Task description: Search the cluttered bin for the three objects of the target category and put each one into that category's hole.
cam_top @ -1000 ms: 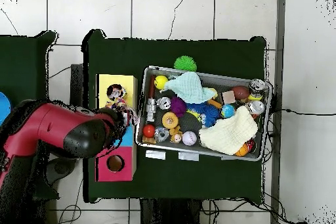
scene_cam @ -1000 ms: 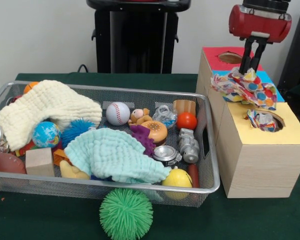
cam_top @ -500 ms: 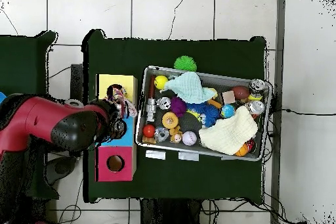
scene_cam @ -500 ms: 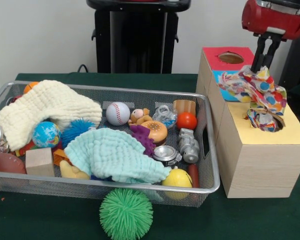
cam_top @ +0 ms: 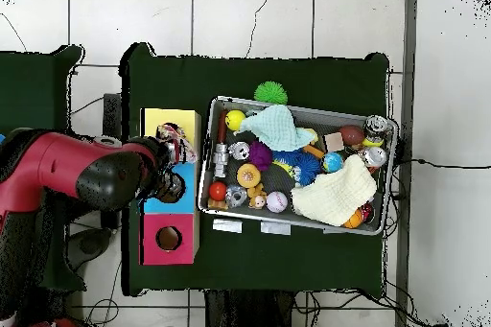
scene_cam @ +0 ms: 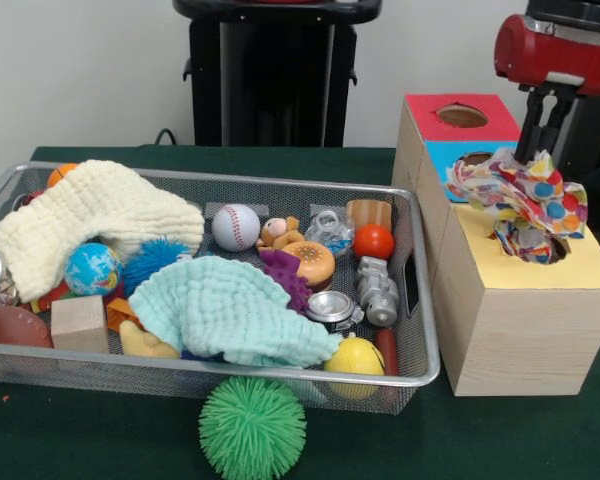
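Soft, even indoor light, bright and nearly shadowless, with mild glare on the pale wall (scene_cam: 80,70).

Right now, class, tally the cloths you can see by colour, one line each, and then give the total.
cream cloth: 1
mint cloth: 1
spotted multicoloured cloth: 1
Total: 3
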Robot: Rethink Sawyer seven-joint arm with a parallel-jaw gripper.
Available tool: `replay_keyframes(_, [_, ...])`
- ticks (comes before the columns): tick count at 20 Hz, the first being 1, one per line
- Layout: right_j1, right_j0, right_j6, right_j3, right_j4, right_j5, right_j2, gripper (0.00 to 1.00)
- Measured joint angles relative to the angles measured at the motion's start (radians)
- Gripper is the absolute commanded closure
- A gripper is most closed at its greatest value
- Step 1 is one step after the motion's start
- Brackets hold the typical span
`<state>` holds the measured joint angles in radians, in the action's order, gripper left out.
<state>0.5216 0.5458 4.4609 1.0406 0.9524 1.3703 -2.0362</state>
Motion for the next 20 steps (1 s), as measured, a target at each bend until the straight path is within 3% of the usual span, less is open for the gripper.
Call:
replay_keyframes(12, [0.025, -0.001, 0.0, -0.003, -0.009, -0.008, 0.001, 1.0])
replay_keyframes(20, [0.028, 0.0, 0.0, -0.036, -0.016, -0.116, 0.032, 1.0])
